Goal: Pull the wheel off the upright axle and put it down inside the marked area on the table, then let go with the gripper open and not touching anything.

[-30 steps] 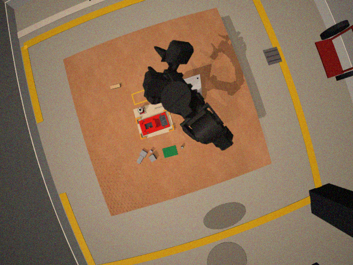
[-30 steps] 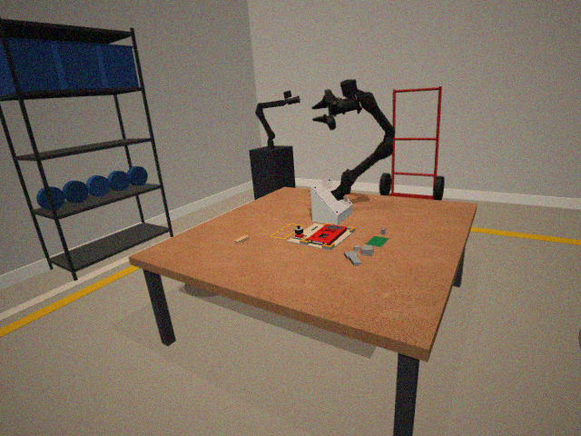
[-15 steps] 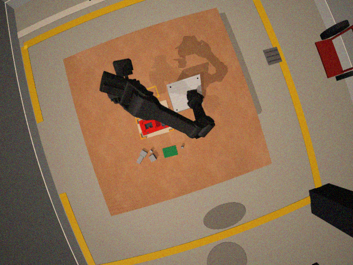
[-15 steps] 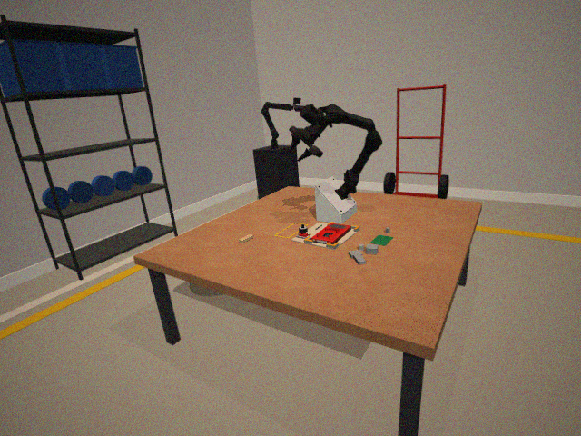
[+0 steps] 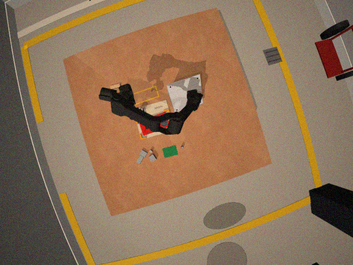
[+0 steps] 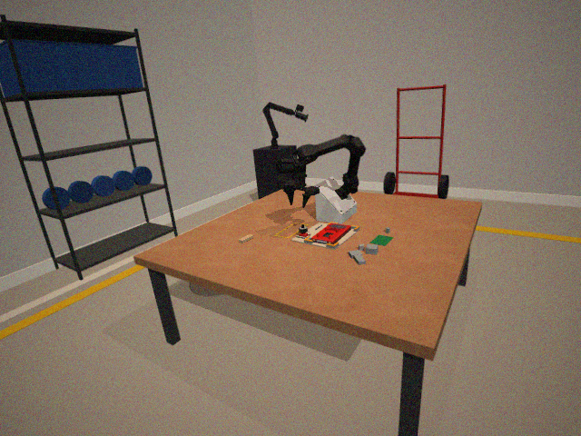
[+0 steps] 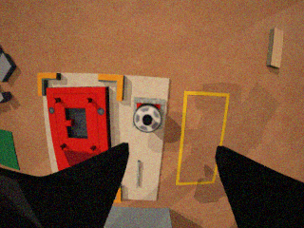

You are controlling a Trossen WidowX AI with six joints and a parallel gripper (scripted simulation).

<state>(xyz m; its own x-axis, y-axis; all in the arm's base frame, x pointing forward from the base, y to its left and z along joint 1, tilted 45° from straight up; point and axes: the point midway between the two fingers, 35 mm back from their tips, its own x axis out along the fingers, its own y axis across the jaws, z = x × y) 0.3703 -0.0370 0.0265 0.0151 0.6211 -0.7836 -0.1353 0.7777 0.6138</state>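
The pincer [image 6: 299,197] hangs above the counter [image 6: 262,286], fingers pointing down and spread partly apart with nothing between them; in the wrist view both dark fingers frame the edge of the cream board and the yellow-outlined area and touch nothing. The wheel [image 7: 147,118] sits on its upright axle at one corner of the cream base board [image 7: 144,171], seen from above as a pale ring with a dark centre over a small red and grey mount. In the exterior view the same wheel [image 6: 302,230] shows as a small dark item standing at the near left end of the board. The marked area [image 7: 203,139], a yellow-outlined rectangle, lies on the counter just beside the board on the wheel's side, apart from it, with only shadow inside. A red plate [image 7: 78,128] with a dark rectangular cut-out occupies the other part of the board. The arm's white base block [image 6: 334,206] stands just behind the board. A green tile [image 6: 380,241] and several small grey blocks [image 6: 361,253] lie beyond the board's far end. A small tan block [image 6: 245,238] rests well apart on the opposite side of the marked area.
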